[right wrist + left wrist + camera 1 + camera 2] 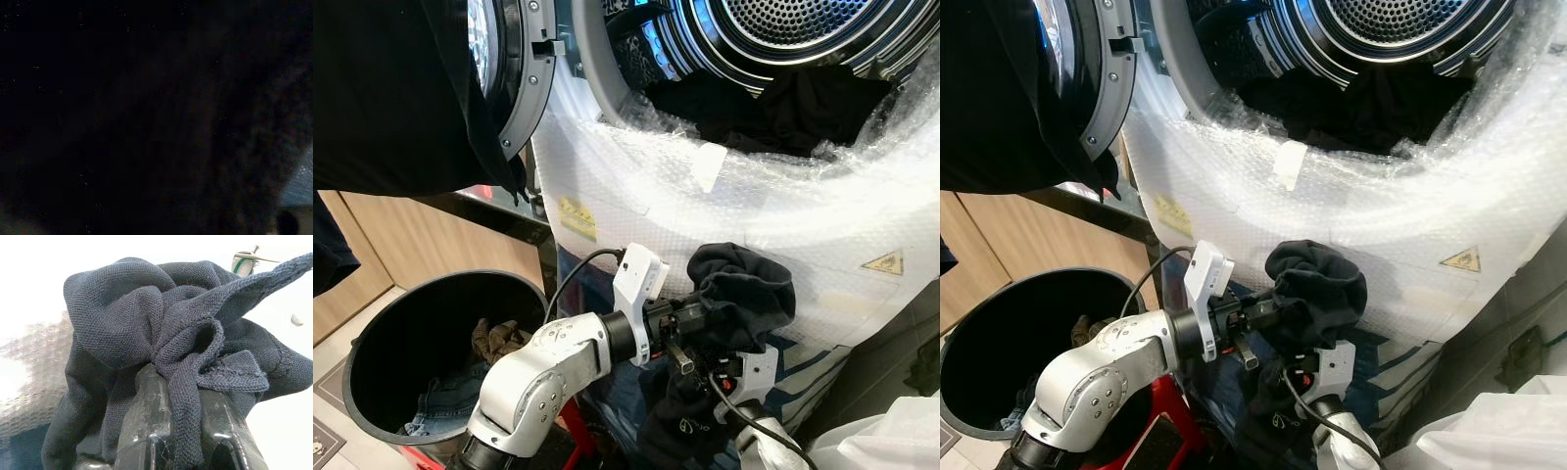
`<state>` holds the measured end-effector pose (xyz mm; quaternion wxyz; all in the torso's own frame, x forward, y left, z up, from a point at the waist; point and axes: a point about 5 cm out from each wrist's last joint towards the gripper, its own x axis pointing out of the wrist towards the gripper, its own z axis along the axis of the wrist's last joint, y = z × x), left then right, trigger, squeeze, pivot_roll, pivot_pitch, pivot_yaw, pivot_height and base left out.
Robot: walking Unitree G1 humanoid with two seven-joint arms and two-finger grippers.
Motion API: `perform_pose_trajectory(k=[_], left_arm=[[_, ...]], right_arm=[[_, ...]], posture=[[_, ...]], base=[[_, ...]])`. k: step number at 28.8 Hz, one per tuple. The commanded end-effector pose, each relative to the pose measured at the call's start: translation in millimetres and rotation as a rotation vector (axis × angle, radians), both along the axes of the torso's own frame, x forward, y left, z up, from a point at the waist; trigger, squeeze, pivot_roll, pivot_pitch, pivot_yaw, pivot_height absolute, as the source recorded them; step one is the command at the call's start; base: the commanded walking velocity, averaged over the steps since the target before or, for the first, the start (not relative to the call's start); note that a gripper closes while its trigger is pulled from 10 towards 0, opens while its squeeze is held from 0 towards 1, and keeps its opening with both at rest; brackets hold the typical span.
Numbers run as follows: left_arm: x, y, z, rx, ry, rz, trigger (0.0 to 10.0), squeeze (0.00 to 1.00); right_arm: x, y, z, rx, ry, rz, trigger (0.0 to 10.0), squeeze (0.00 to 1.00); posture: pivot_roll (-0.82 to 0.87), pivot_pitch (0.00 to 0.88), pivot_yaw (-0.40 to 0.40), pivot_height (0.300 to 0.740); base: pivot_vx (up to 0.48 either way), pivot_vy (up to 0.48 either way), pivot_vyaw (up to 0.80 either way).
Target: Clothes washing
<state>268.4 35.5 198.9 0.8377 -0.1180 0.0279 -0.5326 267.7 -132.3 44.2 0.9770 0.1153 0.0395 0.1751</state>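
One dark garment bunched below washer drum opening, left claw clamped on fold. Right claw under cloth, state unclear. Judgement: lift bundle above bubble-wrapped rim, push deep, then release. Basket left of washer.

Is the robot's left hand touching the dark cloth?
Touching. In the left wrist view, the dark cloth is pinched between the left gripper's black fingers, a fold running down between them.
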Motion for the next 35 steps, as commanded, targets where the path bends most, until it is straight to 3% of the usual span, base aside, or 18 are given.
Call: perform_pose_trajectory(k=[1,6,7,9,10,12,13,14,20,21,22,23,35], left_arm=[[3.4,1.2,10.6,-0.007,-0.054,0.02,0.6,0.0],[4.1,3.1,14.3,-0.013,-0.065,0.033,0.4,0.0],[4.8,3.7,15.4,-0.014,-0.067,0.04,0.7,0.0],[4.8,4.8,17.6,-0.014,-0.079,0.047,2.5,0.0],[4.9,5.7,19.2,-0.016,-0.086,0.052,4.8,0.0],[4.6,6.3,20.2,-0.019,-0.092,0.056,4.8,0.0],[4.5,6.6,20.8,-0.018,-0.096,0.058,9.5,0.0],[4.1,6.9,21.2,-0.016,-0.104,0.059,10.0,0.0],[3.5,13.1,28.8,-0.027,-0.161,0.088,10.0,0.0],[3.7,17.2,28.1,-0.024,-0.149,0.093,10.0,0.7],[3.7,18.2,27.9,-0.024,-0.146,0.094,10.0,0.7],[3.4,21.8,26.3,-0.018,-0.136,0.096,10.0,1.0],[-3.1,36.1,20.3,0.091,-0.153,0.104,10.0,1.0]], right_arm=[[-0.1,-2.9,4.5,0.001,-0.016,-0.005,0.0,0.0],[-0.9,-4.8,4.4,-0.009,-0.008,-0.009,0.0,0.0],[-1.1,-6.6,1.7,-0.029,0.002,-0.018,0.0,0.0],[-1.3,-7.9,0.5,-0.041,0.008,-0.025,0.0,0.0],[-0.9,-9.5,-0.4,-0.051,0.013,-0.038,0.0,0.0],[-0.9,-10.7,-1.3,-0.051,0.018,-0.047,0.0,0.0],[-0.8,-12.1,-2.0,-0.061,0.021,-0.056,0.0,0.0],[-0.9,-13.3,-2.5,-0.07,0.021,-0.063,0.0,0.0],[-1.0,-21.6,-5.3,-0.097,0.032,-0.112,0.0,0.0],[-0.7,-23.6,-4.7,-0.104,0.029,-0.121,0.0,0.0],[-0.6,-24.0,-4.6,-0.106,0.028,-0.123,0.0,0.0],[-0.2,-26.1,-3.7,-0.108,0.024,-0.135,0.0,0.0],[4.0,-36.3,0.4,-0.136,0.004,-0.204,0.0,0.0]], posture=[[-0.05,0.086,-0.001,0.74],[-0.05,0.086,-0.001,0.74],[-0.04,0.078,-0.001,0.74],[-0.04,0.068,-0.001,0.74],[-0.04,0.065,-0.001,0.74],[-0.04,0.059,-0.001,0.74],[-0.04,0.053,-0.002,0.74],[-0.04,0.05,0.0,0.74],[-0.04,0.029,0.007,0.74],[-0.04,0.023,0.008,0.74],[-0.04,0.023,0.008,0.74],[-0.04,0.02,0.011,0.74],[-0.02,0.002,0.014,0.74]], base=[[0.0,0.0,0.0],[0.0,0.0,0.0],[0.0,0.0,0.0],[0.0,0.0,0.0],[0.0,0.0,0.0],[0.0,0.0,0.0],[0.0,0.0,0.0],[0.0,0.0,0.0],[0.0,0.0,0.0],[0.0,0.0,0.0],[0.0,0.0,0.0],[0.0,0.0,0.0],[0.0,0.0,0.0]])
